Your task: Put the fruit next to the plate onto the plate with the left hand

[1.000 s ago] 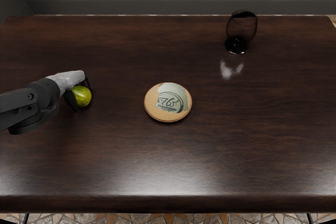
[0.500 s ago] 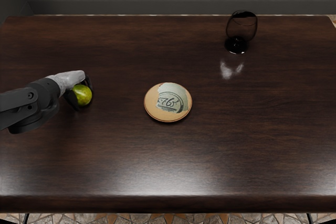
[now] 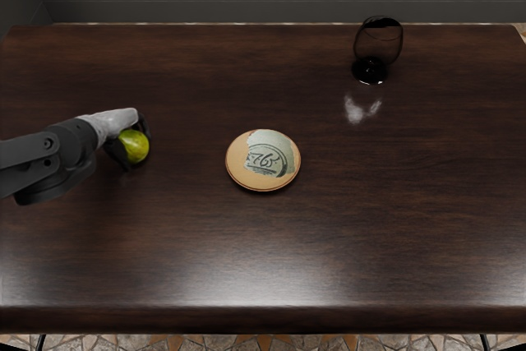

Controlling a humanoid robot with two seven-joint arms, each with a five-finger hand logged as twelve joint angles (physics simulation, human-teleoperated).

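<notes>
A small green-yellow fruit (image 3: 134, 145) sits at the left of the dark wooden table, held in my left hand (image 3: 123, 139), whose dark fingers curl around it from behind and below. The left arm comes in from the picture's left edge. A small round tan plate (image 3: 263, 159) with a grey pattern lies near the table's middle, well to the right of the fruit and apart from it. The right arm does not show.
A dark wine glass (image 3: 376, 48) stands at the back right of the table, with a bright reflection on the wood in front of it. The table's (image 3: 263, 252) front edge runs along the bottom of the view.
My left hand has shifted slightly up and to the right with the fruit in it. The plate and the glass have not moved.
</notes>
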